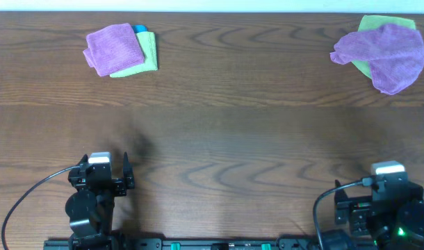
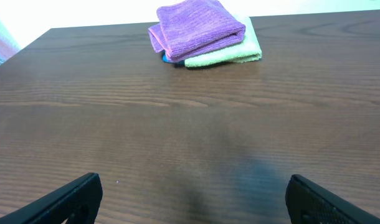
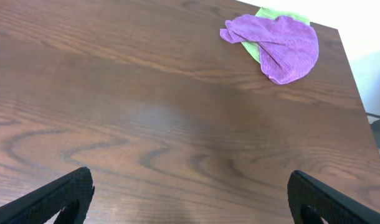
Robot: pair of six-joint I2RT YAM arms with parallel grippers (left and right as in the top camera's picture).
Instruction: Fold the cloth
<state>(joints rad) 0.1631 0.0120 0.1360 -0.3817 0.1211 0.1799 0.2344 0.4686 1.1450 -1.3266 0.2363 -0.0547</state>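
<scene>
Wooden table [image 1: 212, 139] bears the cloth [image 1: 113, 47] folded atop a lime-green cloth [image 1: 148, 61] far left, a rumpled heap [image 1: 389, 55] far right.

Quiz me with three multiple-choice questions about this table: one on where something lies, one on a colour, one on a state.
1. Where does the crumpled purple cloth lie?
A. At the far right of the table
B. Between the two arms
C. In a pincer

2. What colour is the cloth right under the folded purple cloth?
A. Red
B. Lime green
C. White

3. How are the left pincer and the right pincer?
A. Both open and empty
B. Both shut
C. Each holding a cloth

Answers:
1 A, it sits far right, away from both arms.
2 B, a lime-green cloth sticks out beneath it.
3 A, only bare wood shows between the fingers.
</scene>
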